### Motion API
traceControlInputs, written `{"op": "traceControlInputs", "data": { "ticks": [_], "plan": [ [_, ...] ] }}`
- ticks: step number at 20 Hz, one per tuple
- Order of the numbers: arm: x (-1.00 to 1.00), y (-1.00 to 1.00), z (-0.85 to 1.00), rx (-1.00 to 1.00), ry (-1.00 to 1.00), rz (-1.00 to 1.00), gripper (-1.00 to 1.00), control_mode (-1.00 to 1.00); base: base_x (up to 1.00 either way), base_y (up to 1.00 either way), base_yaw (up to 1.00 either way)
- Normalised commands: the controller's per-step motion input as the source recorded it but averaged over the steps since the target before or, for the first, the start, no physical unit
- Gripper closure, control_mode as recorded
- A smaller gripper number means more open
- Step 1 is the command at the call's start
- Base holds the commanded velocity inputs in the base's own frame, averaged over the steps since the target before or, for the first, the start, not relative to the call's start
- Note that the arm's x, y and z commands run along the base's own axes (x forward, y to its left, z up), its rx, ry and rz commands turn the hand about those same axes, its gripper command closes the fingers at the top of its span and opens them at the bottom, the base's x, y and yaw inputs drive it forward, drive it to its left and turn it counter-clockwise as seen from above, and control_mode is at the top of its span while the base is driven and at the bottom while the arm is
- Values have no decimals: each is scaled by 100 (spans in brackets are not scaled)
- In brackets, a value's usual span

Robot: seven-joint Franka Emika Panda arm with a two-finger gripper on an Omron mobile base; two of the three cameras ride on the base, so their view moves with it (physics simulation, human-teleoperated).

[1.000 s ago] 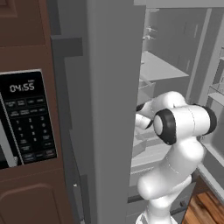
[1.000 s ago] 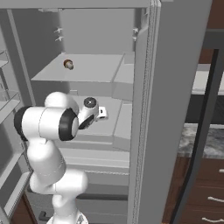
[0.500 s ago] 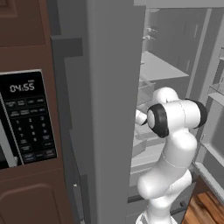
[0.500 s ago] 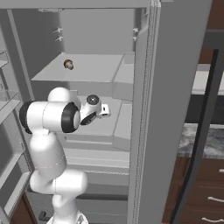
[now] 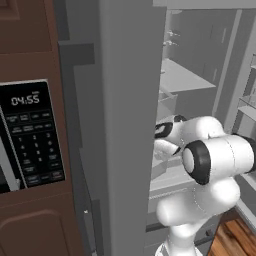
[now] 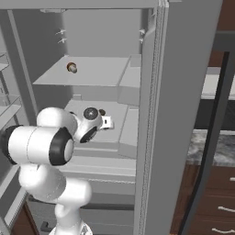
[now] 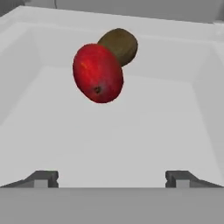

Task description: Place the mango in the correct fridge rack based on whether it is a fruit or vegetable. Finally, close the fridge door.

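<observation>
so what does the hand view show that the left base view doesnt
Hand view: the red mango lying in a pale fridge tray, a brown kiwi-like fruit touching it behind, and the gripper open with nothing between its fingertips.
Left base view: a microwave panel reading 04:55 and the white arm reaching past a grey fridge wall.
Both: the fridge's pale interior.

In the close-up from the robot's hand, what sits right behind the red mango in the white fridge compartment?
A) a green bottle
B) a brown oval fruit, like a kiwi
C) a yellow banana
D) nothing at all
B: in the hand view a brown oval fruit shows just behind the mango, partly hidden by it, while the gripper stands open in front with nothing between its fingertips.
</observation>
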Motion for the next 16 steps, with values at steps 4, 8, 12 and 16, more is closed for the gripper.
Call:
{"op": "traceControlInputs", "data": {
  "ticks": [4, 8, 12, 16],
  "plan": [
    [-98, -4, 84, 0, 4, -14, -100, -100, 0, 0, 0],
    [-84, -6, 100, 0, 11, -14, -100, -100, 0, 0, 0],
    [-92, -6, 100, 3, 10, -7, -100, -100, 0, 0, 0],
    [-91, -1, 100, 7, 0, -3, -100, -100, 0, 0, 0]
  ]
}}
